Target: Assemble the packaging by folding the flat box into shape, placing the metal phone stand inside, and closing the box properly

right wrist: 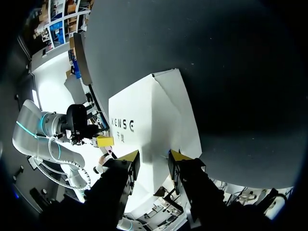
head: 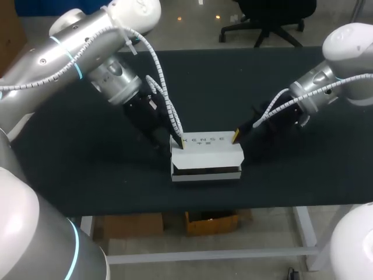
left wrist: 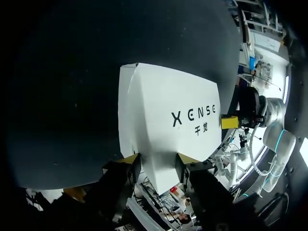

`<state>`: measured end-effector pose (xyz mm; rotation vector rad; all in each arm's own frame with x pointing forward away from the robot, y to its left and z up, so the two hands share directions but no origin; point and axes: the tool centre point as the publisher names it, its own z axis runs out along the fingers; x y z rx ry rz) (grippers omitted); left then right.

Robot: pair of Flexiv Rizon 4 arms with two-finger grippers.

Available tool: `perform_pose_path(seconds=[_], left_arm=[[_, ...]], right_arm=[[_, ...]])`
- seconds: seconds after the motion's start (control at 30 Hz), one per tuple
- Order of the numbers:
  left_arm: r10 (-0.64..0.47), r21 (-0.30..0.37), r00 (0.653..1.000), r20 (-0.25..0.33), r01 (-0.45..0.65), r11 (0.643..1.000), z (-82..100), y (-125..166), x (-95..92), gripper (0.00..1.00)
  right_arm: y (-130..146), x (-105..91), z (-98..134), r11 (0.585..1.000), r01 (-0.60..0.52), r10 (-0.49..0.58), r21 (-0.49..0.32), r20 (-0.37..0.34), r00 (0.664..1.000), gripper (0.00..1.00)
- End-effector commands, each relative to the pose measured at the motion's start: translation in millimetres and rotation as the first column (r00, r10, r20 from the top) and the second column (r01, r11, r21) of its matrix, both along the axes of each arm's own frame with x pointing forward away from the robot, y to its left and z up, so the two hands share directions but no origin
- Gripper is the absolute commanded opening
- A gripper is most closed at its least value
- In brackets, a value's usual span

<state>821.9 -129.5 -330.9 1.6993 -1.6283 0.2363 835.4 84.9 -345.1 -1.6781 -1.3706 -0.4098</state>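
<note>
On my feed the box [head: 207, 153] looks like smooth, matt white card, with crisp black print on its lid. The table [head: 303, 181] has a dull black covering, cloth-like as far as I can tell, that throws back no glare. My arms [head: 41, 64] are brushed silver metal joined to glossy white plastic shells.

You're working on a table [head: 70, 175] whose whole top is covered in a matte black surface, plain and unmarked, running the full width from side to side. Along your near edge the black top stops cleanly, and below it the table's white frame [head: 204, 255] shows, with a crossbar and a leg.
</note>
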Motion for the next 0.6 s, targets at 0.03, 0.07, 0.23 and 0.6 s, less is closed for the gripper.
perform_pose_path(seconds=[0.03, 0.07, 0.23, 0.6], left_arm=[[-0.008, -0.002, 1.000, -0.009, 0.008, 1.000, -0.2, -3.7, 4.8, 0.47], [-0.008, -0.002, 1.000, -0.010, 0.008, 1.000, -0.1, -3.6, 4.9, 0.47], [-0.009, -0.004, 1.000, -0.019, 0.008, 1.000, 0.5, -2.9, 5.7, 0.47], [-0.012, -0.003, 0.999, -0.038, 0.012, 1.000, 3.7, -1.5, 7.4, 0.47]], right_arm=[[2.4, 2.5, 2.0, 1.000, -0.007, 0.007, 0.004, -0.005, 1.000, 0.36], [2.4, 2.5, 2.0, 1.000, -0.008, 0.008, 0.004, -0.005, 1.000, 0.36], [2.6, 2.5, 2.4, 1.000, -0.012, 0.012, 0.008, -0.013, 1.000, 0.36], [3.7, 3.3, 5.7, 1.000, -0.023, 0.023, 0.018, -0.027, 0.999, 0.37]])
